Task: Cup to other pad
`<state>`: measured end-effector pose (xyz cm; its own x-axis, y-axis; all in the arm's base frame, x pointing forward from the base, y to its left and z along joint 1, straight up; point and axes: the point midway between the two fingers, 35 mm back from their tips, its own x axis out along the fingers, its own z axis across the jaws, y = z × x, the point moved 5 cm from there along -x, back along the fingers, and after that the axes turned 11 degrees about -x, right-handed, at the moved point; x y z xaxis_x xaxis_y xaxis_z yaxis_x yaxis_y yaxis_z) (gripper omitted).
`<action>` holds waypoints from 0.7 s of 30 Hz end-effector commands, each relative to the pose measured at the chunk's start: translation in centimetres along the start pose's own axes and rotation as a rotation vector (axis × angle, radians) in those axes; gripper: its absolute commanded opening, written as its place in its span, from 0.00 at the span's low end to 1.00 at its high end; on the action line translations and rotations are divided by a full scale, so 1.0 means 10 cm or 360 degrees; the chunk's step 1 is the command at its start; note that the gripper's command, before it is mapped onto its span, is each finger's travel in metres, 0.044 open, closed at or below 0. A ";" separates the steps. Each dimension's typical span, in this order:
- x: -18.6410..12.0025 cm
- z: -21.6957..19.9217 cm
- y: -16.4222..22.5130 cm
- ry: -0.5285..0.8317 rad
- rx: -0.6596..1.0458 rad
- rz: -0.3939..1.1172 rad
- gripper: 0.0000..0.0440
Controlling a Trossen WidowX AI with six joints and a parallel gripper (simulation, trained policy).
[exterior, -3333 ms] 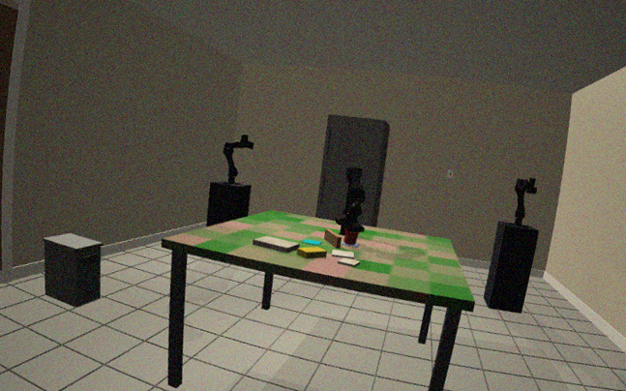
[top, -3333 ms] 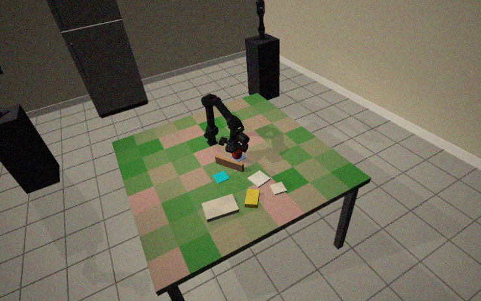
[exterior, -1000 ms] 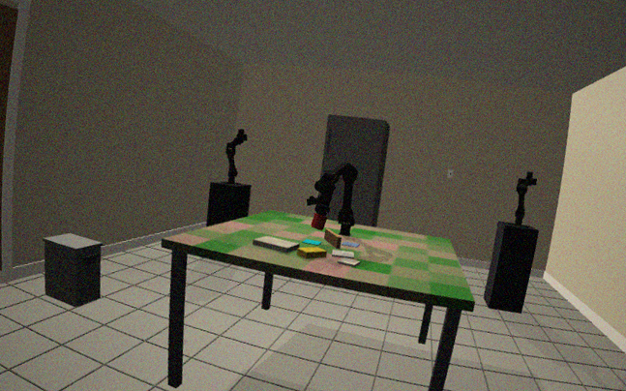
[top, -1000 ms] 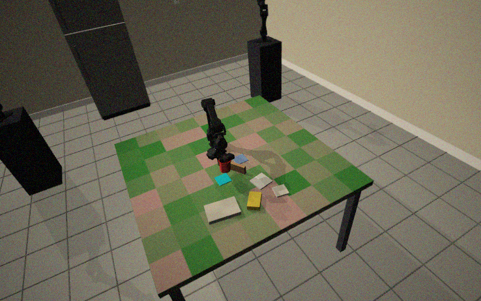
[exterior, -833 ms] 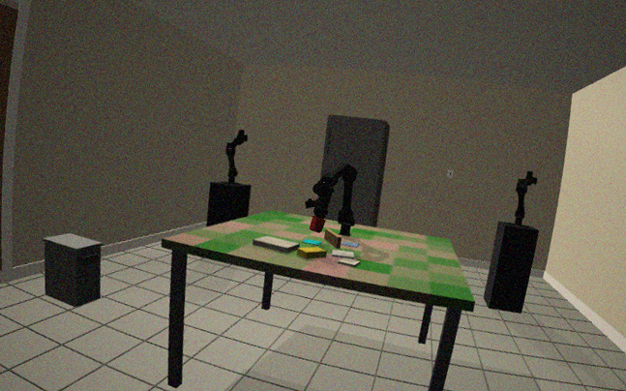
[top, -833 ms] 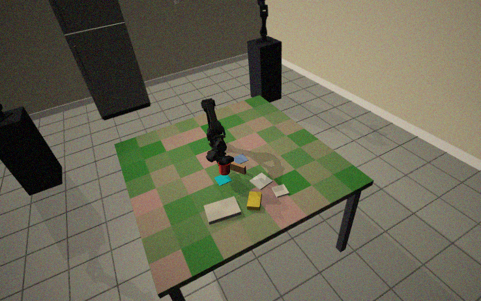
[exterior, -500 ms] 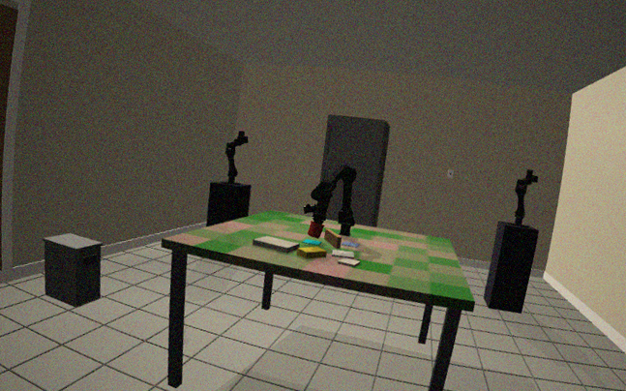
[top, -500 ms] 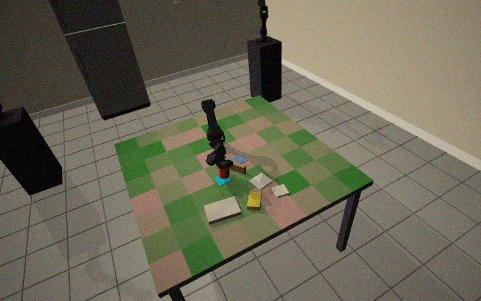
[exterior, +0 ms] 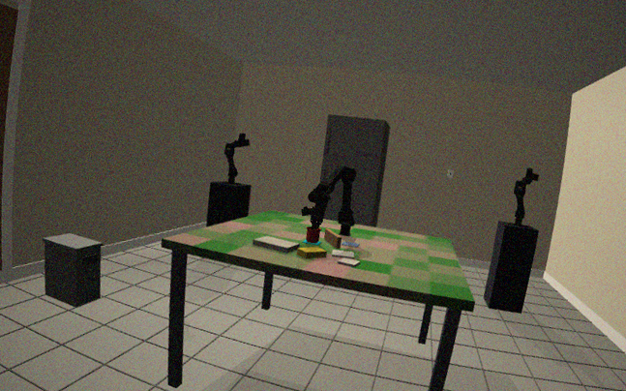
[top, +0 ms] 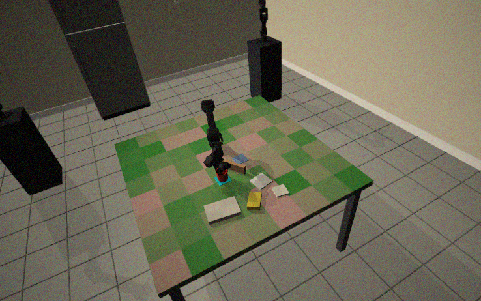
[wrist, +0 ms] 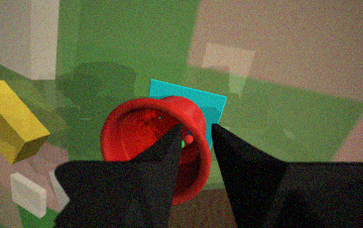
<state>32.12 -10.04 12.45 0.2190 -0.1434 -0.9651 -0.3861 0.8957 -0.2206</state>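
The red cup [top: 222, 176] [exterior: 312, 234] [wrist: 131, 134] stands upright on the cyan pad [top: 223, 183] [wrist: 171, 89]. A red marble [wrist: 188, 139] and a green marble [wrist: 182, 144] show inside it, partly hidden by a finger. My gripper [top: 221, 169] [wrist: 196, 128] is partly open at the cup's rim. In the wrist view one fingertip is over the inside of the cup and the other is outside, with gaps beside the cup wall between them. The blue pad [top: 240, 158] [exterior: 350, 244] lies behind the wooden barrier with no cup on it.
The wooden barrier [top: 236, 167] [exterior: 332, 237] stands between the pads, close to the cup. A large pale block [top: 222, 209] [exterior: 275, 242], a yellow block [top: 254, 199] [wrist: 22, 129] and two smaller white blocks [top: 261, 180] [top: 280, 191] lie nearer the front edge.
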 end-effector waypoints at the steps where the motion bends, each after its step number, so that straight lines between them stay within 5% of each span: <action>1: -0.07 -0.01 -0.03 -0.0047 0.0018 -0.0017 0.31; 21: -0.55 -0.17 -0.07 -0.0201 0.0073 -0.0066 0.52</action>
<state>29.91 -10.54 16.82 0.3253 -0.1285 -0.9368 -0.3390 0.9090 -0.2424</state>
